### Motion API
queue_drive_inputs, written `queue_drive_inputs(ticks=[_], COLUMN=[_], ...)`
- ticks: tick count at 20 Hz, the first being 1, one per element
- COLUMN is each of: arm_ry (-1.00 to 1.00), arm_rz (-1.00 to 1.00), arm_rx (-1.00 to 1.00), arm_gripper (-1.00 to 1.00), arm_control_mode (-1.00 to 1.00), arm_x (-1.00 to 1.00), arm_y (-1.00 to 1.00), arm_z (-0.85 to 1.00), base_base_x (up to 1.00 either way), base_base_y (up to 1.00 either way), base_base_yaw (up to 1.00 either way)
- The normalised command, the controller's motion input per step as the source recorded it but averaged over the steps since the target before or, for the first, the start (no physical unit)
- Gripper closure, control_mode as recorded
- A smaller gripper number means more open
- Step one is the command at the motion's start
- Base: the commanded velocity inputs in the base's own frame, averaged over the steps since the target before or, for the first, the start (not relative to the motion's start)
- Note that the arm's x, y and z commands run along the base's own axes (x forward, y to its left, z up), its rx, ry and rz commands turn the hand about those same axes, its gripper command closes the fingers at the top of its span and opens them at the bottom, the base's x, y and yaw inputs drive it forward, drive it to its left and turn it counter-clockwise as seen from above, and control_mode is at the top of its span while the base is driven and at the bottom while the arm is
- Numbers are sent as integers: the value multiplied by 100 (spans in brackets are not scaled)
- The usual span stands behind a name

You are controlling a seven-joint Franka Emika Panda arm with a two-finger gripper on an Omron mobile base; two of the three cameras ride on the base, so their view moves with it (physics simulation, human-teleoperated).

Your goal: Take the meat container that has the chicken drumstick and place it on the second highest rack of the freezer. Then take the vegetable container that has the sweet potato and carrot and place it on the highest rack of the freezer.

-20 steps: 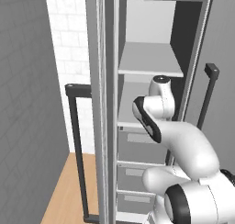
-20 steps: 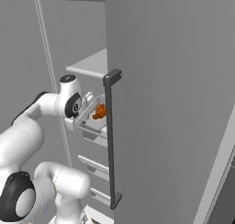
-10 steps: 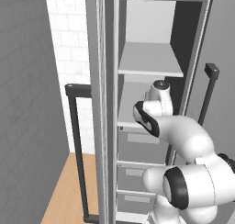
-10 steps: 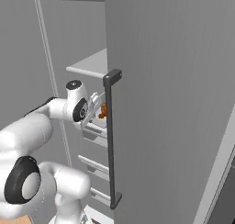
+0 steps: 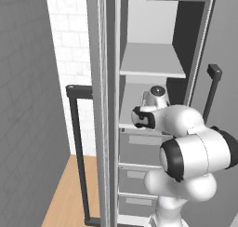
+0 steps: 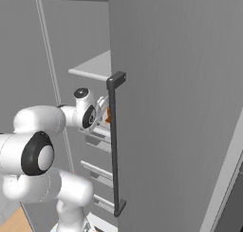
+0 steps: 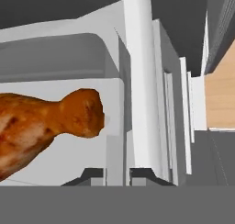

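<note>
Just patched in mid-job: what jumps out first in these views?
The glossy orange-brown chicken drumstick dominates the hand view, lying in its pale container, whose wall sits between the gripper fingertips. From the base views, the white arm reaches into the open freezer, at the lower of its two shelves.

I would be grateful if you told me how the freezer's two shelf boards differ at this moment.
The highest rack lies bare, with nothing on it, while the second rack below has the robot's wrist and gripper reaching in over it. Beside the gripper an orange bit of the chicken drumstick shows at the lower board's level; the upper has none. Both are flat, light-grey boards inside the freezer.
</note>
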Motion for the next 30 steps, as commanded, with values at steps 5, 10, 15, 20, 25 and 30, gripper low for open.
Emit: queue_drive_inputs(ticks=[5,10,15,20,25,30], arm_ry=[0,0,0,0,0,0], arm_rz=[0,0,0,0,0,0], arm_rx=[0,0,-6,-8,-4,-2], arm_gripper=[100,100,100,100,100,100], arm_control_mode=[-100,-100,-100,-100,-100,-100], arm_x=[52,50,29,23,16,0], arm_y=[-5,-16,-16,-6,0,-1], arm_z=[-5,-18,-43,-36,-14,-18], base_base_x=[0,0,0,0,0,0], base_base_y=[0,0,0,0,0,0], base_base_yaw=[0,0,0,0,0,0])
